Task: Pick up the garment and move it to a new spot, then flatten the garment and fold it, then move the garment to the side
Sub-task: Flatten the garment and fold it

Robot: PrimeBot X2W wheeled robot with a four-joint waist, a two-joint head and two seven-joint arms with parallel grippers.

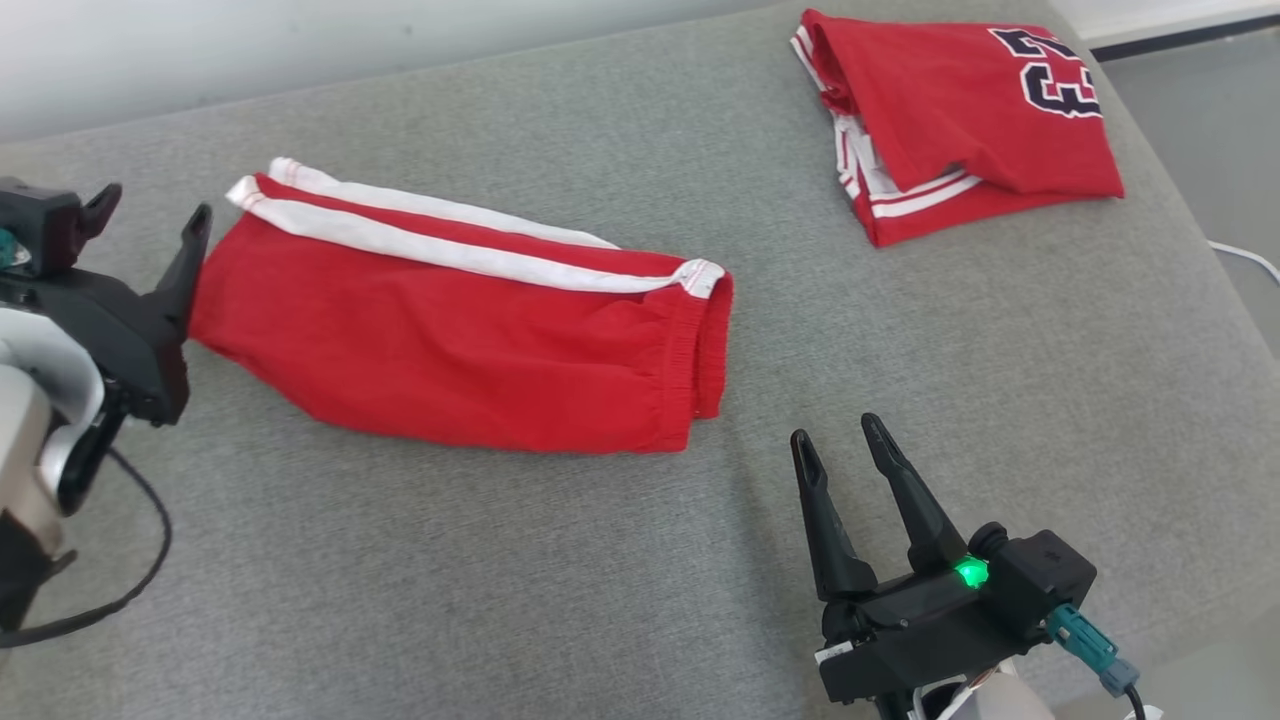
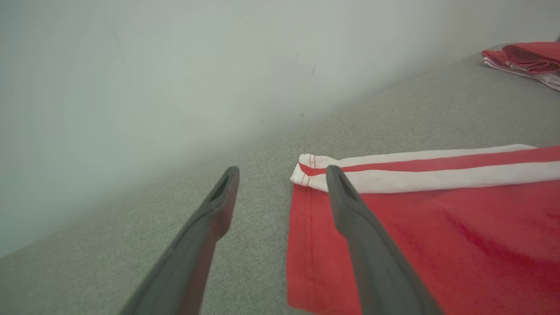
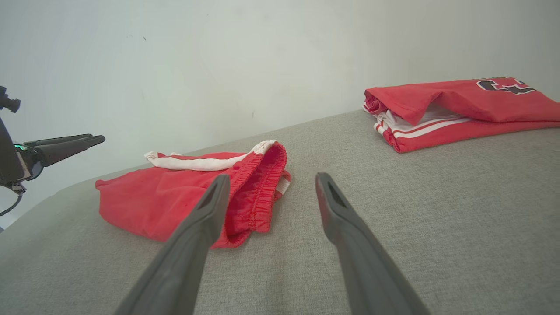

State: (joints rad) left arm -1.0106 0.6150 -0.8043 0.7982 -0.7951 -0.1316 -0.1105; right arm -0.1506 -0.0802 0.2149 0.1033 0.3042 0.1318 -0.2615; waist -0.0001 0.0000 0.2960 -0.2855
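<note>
The red shorts (image 1: 450,340) lie doubled lengthways on the grey cushioned surface (image 1: 500,620), well apart from a folded red jersey (image 1: 960,110) at the far right. The left gripper (image 1: 152,208) stands spread wide at the hem end and the right gripper (image 1: 838,435) spread wide just short of the waistband, and neither has hold of anything. The next fold looks due. It would go best if each gripper pinched both layers together at its own end, so the halves don't slide apart. The left wrist view shows the rolled white stripe corner by one finger (image 2: 350,205), though I cannot tell whether they touch. The right wrist view shows the waistband gaping, which the head view flattens.
</note>
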